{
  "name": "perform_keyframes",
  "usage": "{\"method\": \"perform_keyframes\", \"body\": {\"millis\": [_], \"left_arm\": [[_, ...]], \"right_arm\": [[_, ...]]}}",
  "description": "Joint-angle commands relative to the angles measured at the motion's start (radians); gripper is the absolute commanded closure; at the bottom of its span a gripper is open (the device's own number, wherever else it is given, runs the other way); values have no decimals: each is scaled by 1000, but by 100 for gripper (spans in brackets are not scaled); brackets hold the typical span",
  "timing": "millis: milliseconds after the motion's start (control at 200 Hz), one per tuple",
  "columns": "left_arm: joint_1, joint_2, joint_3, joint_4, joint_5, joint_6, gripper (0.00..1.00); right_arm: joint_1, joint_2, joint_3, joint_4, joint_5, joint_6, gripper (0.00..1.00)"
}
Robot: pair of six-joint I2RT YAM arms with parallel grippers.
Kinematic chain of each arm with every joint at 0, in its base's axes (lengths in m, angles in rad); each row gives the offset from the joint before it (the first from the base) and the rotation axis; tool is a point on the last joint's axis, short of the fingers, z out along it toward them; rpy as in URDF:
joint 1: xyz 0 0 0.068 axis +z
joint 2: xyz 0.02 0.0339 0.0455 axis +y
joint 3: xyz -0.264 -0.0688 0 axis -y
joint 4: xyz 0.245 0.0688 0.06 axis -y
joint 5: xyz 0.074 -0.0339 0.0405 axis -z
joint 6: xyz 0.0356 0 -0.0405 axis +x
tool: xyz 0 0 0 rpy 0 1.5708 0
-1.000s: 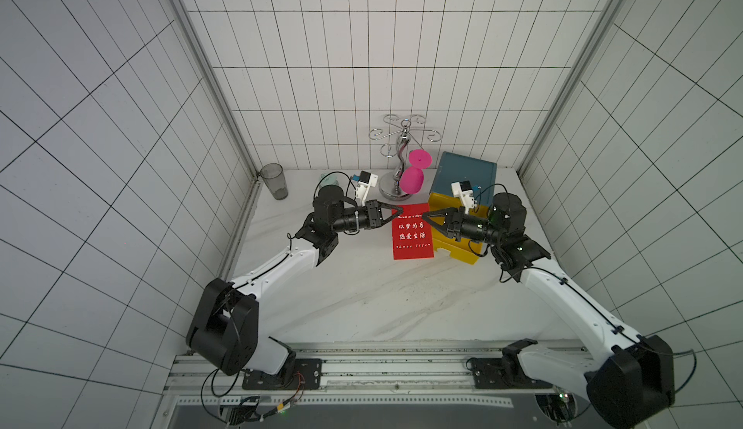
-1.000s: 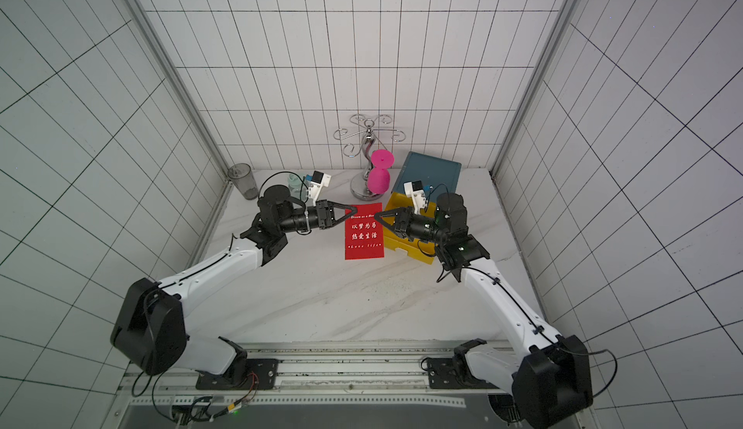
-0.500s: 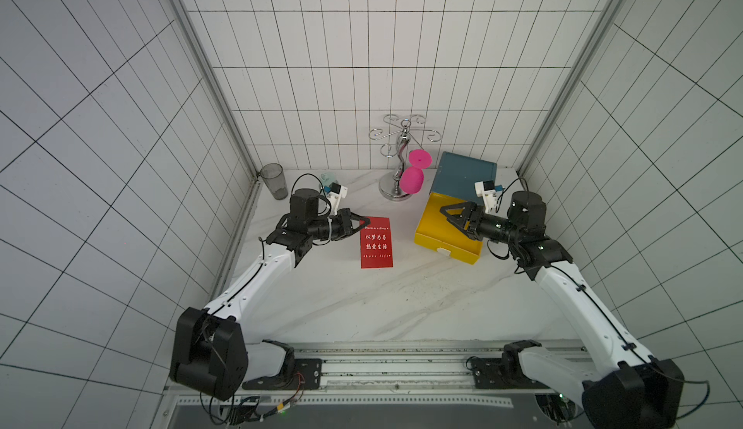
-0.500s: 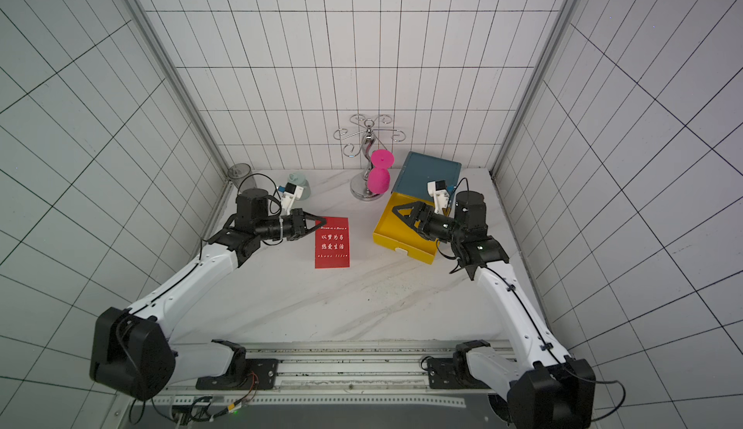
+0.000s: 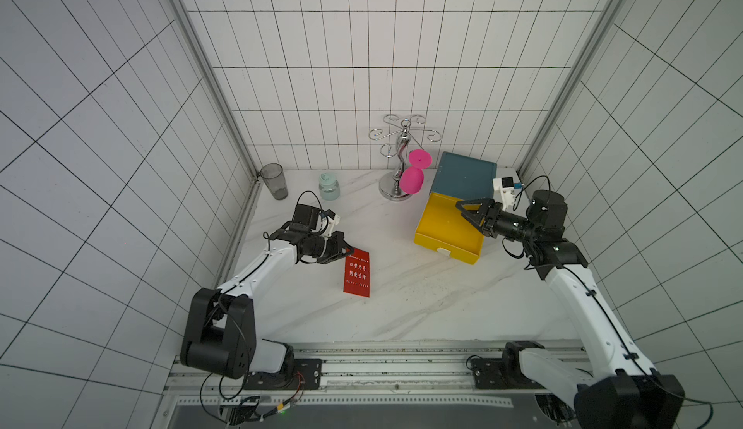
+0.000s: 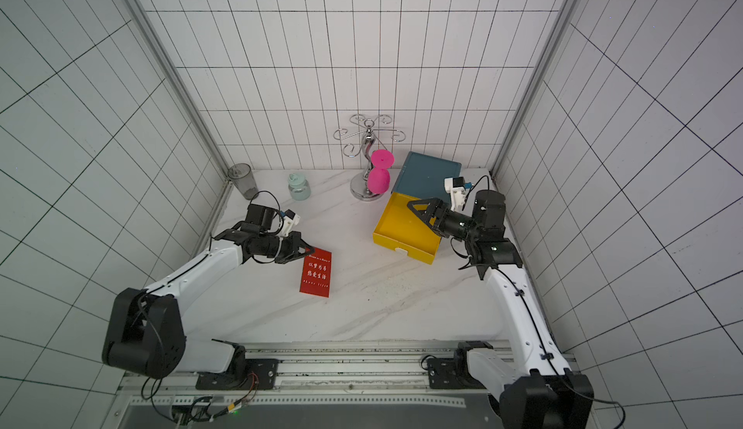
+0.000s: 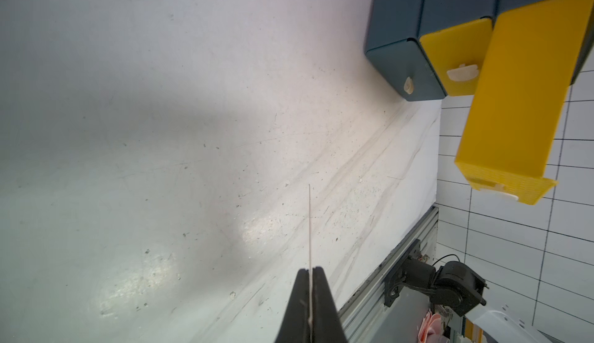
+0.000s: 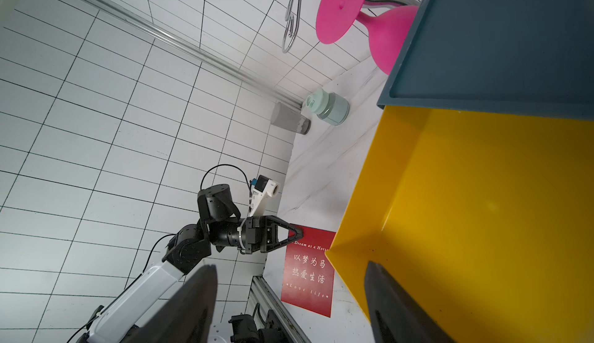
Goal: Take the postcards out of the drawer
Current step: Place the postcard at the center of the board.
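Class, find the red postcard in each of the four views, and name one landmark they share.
Top view: postcard left of centre, corner pinched by the left gripper.
Top view: postcard left of centre too.
Left wrist: postcard edge-on, a thin line between the shut fingers.
Right wrist: postcard low, partly behind the yellow drawer's corner.
Landmark: the open yellow drawer, in all four.

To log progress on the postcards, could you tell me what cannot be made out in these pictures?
- Card count: the left wrist view shows the postcard edge-on, a thin line in the left gripper; stacked cards would not show.
- Drawer rear: covered by the blue cabinet in the right wrist view.
- Postcard's small print: too small in both top views.
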Motion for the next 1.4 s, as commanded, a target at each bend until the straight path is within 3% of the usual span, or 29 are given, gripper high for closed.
{"method": "perform_keyframes", "body": {"millis": [0,785,1124,1394], "left_arm": [[1,42,41,-29,-54,69,100],[2,223,98,-103,-224,196,94],[2,252,115,-109,-268,203,80],[2,264,131,-132,-327,204,79]], "right_arm": [[-13,-24,10,-9,-33,-24,24],[-59,-55,-28,-19,-58,-32,23],[-71,-75,-41,-29,-61,-27,23],[-75,-93,-38,-43,-61,-28,23]]}}
